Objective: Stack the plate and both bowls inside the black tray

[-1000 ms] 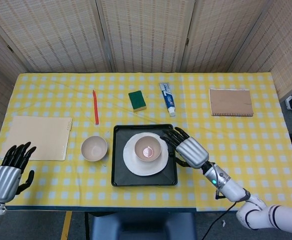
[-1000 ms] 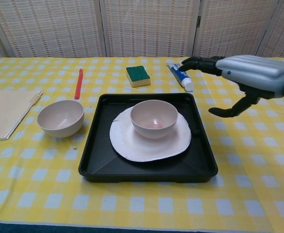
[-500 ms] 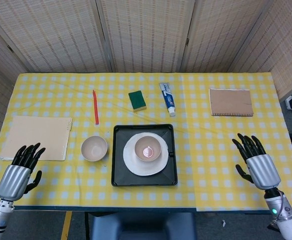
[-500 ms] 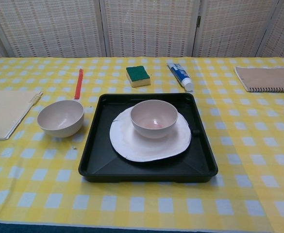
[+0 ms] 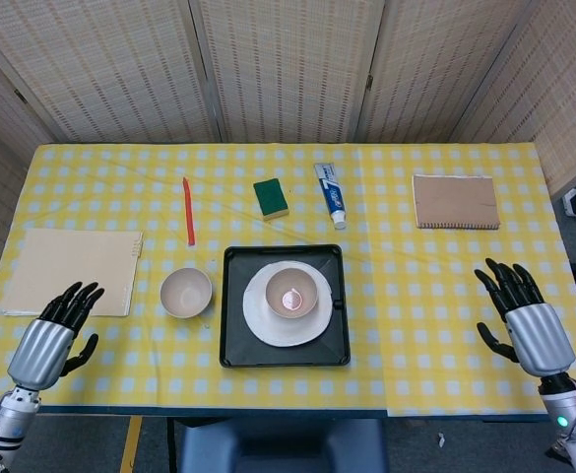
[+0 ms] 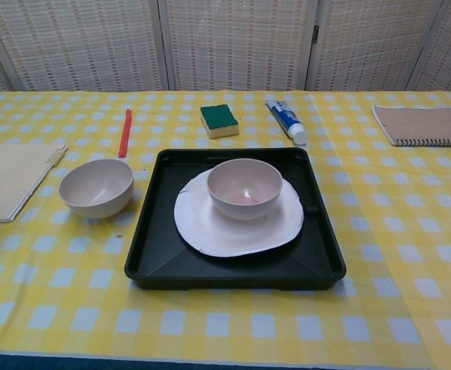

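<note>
In the head view, the left hand point(image 5: 53, 333) is seen at about 8 o'clock of the table, near its front edge, with fingers spread and nothing held; the right hand point(image 5: 522, 316) is seen at about 4 o'clock, likewise spread and empty, and both lie well apart from the black tray point(image 5: 234, 335). The tray is placed near the table's middle, toward 6 o'clock; a white plate point(image 5: 268, 330) is laid inside it, and a bowl point(image 5: 290, 291) is set upright on the plate. A second bowl point(image 5: 186, 292) is stood on the cloth just beside the tray, at its 9 o'clock. In the chest view, neither hand is shown. The tray point(image 6: 154, 258) is seen carrying the plate point(image 6: 210, 231) with the bowl point(image 6: 244, 187) on it, while the second bowl point(image 6: 96, 186) is left outside the tray at 9 o'clock.
</note>
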